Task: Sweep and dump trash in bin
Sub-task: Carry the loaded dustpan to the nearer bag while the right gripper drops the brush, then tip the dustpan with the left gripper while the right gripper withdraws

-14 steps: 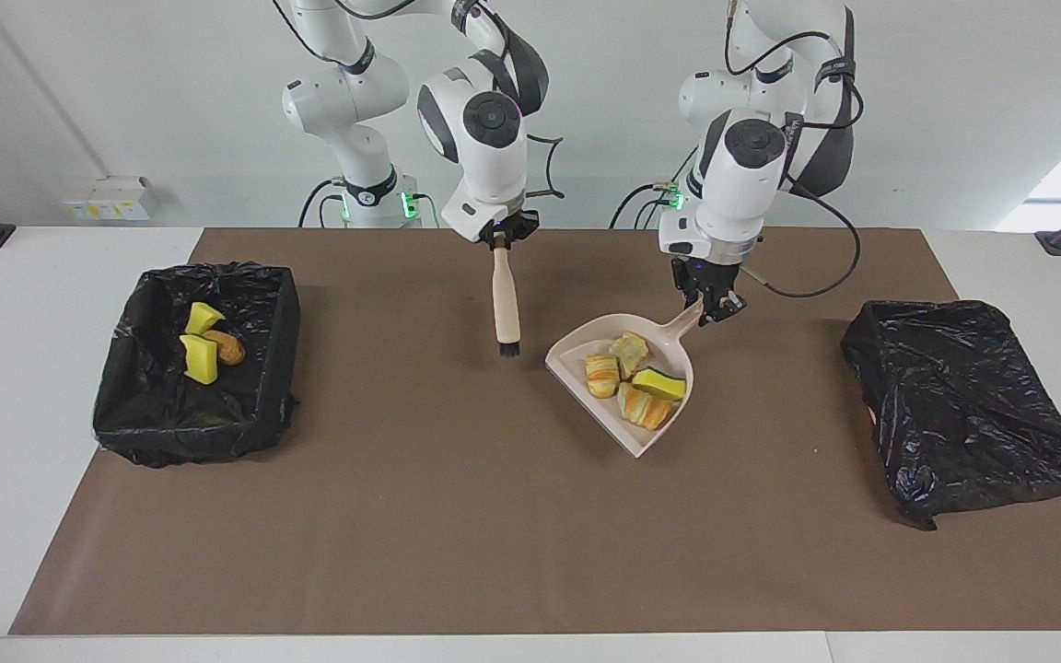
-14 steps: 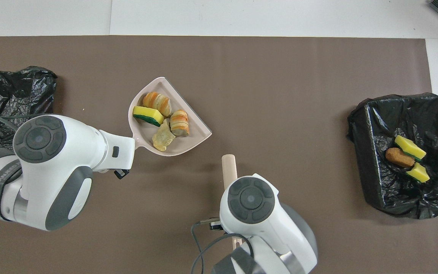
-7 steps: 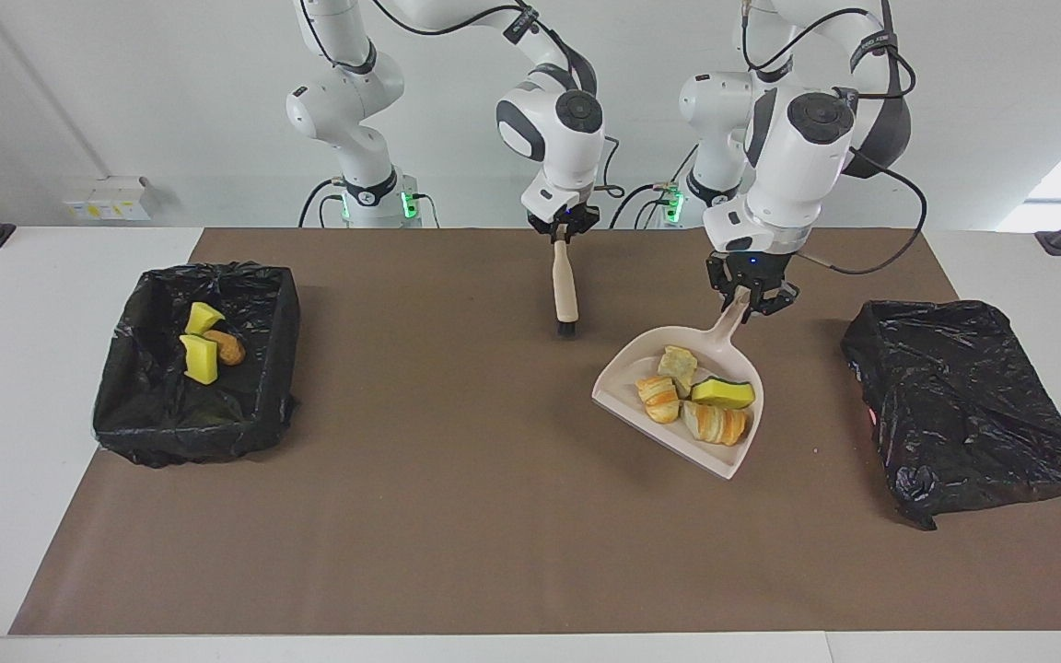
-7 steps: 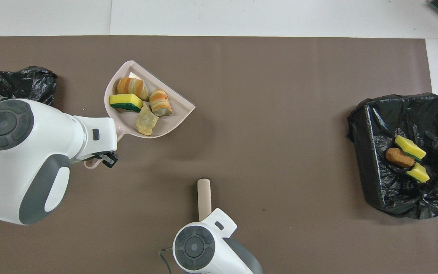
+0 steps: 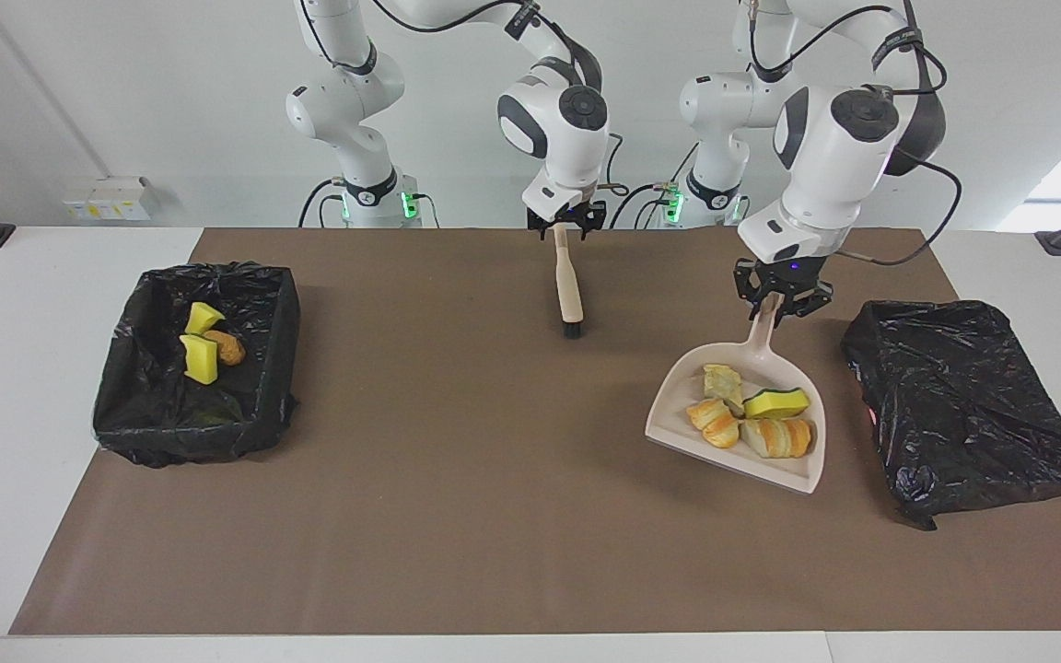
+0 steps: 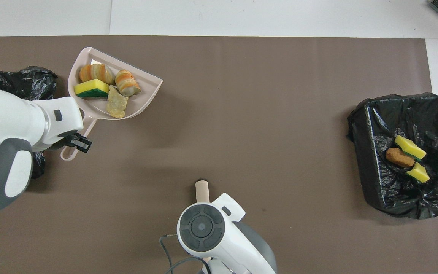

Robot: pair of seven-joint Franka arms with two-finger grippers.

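Observation:
My left gripper (image 5: 781, 299) is shut on the handle of a pale pink dustpan (image 5: 744, 463), carried high above the mat. Several lumps of trash (image 5: 752, 424) lie in the pan: a green-backed yellow sponge and tan-orange bread pieces. From above, the dustpan (image 6: 145, 93) with its trash (image 6: 105, 85) is next to a black bag-covered box (image 5: 963, 405). My right gripper (image 5: 567, 226) stands open around the top of a wooden brush (image 5: 568, 285), which slants down with its bristles on the mat. A black-lined bin (image 5: 125, 405) at the right arm's end holds more trash (image 5: 206, 345).
A brown mat (image 5: 457, 488) covers most of the white table. The bag-covered box (image 6: 17, 82) sits at the left arm's end. The open bin (image 6: 367, 152) sits at the mat's edge at the right arm's end. The right arm's wrist hides most of the brush (image 6: 202, 190) from above.
The left arm has carried the loaded dustpan toward the left arm's end of the table, beside the bag-covered box. The right arm drew the brush back toward the robots and its fingers have spread.

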